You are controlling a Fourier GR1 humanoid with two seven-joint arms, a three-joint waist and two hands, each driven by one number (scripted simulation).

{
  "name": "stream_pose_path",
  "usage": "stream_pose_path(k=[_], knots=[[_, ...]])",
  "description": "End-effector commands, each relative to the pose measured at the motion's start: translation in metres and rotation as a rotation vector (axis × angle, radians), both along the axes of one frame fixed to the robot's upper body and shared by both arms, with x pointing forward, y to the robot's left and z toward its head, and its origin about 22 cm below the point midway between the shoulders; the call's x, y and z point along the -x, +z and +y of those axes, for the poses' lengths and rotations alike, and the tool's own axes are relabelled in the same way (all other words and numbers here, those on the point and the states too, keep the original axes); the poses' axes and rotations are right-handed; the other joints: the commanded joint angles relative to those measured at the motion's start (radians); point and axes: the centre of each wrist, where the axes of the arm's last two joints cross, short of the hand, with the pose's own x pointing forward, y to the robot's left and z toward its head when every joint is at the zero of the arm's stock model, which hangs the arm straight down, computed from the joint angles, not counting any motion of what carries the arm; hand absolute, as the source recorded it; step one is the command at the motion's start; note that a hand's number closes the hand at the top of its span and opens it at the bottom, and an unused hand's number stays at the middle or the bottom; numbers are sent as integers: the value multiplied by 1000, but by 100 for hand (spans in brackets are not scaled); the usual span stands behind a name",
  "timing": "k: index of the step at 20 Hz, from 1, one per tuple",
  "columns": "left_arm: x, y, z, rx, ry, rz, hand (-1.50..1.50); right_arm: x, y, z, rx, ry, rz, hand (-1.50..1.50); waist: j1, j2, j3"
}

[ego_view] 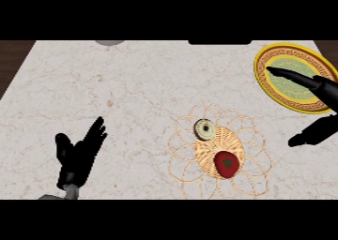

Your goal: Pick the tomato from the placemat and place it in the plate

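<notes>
Kitchen: marble counter [130, 84], plate [296, 60], woven placemat [189, 166].

The left hand [78, 157] is held open low at left (fingers up); the right hand [318, 85] is stretched out, thumb apart.

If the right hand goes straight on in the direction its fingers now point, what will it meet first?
Probably the plate: the right hand points up-left, its fingertip above the plate's green middle. Its height is unclear; if it passes over, only bare counter follows.
</notes>
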Motion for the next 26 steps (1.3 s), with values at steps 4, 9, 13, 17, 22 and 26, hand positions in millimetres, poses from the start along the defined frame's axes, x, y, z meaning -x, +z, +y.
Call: stream_pose_path(k=[4,9,13,17,22,26], knots=[[3,-2,16,12,17,14,0,31,2,44,242,30,8,-150,-8,-1,0],[-3,17,25,-11,3,2,0,41,-20,68,294,35,30,-150,5,2,1],[3,6,10,1,2,9,0,60,-22,80,336,-4,7,-150,1,2,1],[-3,-1,20,12,0,14,0,76,-30,102,408,24,84,-150,-2,2,1],[0,-13,12,-9,-2,8,0,78,-53,109,385,40,135,-150,1,3,1],[15,-4,-5,3,-13,13,0,82,-33,112,397,46,112,-150,3,2,1]])
